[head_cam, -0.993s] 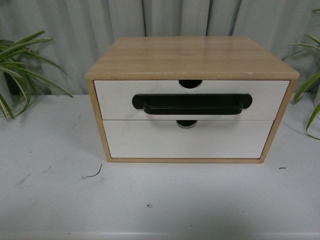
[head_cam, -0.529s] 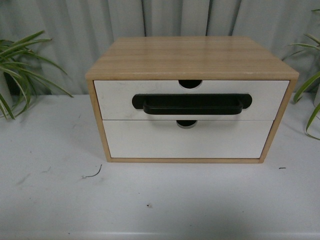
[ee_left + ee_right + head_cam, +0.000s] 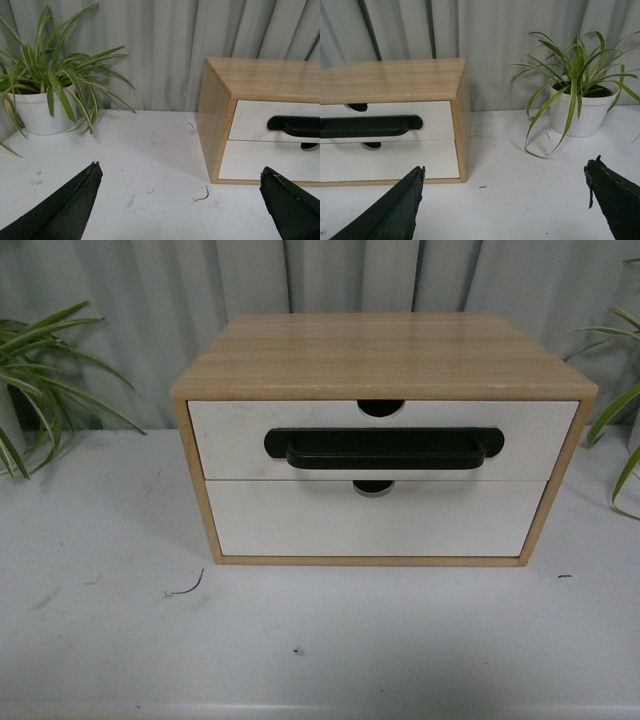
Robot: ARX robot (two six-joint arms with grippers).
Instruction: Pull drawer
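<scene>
Left fingers (image 3: pixel 65 210) hovering spread wide over the white worktop (image 3: pixel 110 640), right fingers (image 3: pixel 390 210) likewise gaping and gripping nothing, the drawer (image 3: pixel 235 440) sitting shut in the upper slot of the wooden cabinet (image 3: pixel 380 350), potted plants (image 3: pixel 40 100) flanking, grey curtain (image 3: pixel 150 290) hanging behind

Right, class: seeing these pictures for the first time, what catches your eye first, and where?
A light wooden cabinet sits centred on the white table, its upper white drawer crossed by a long black handle. Leafy potted plants flank it: the left plant and the right plant.
</scene>
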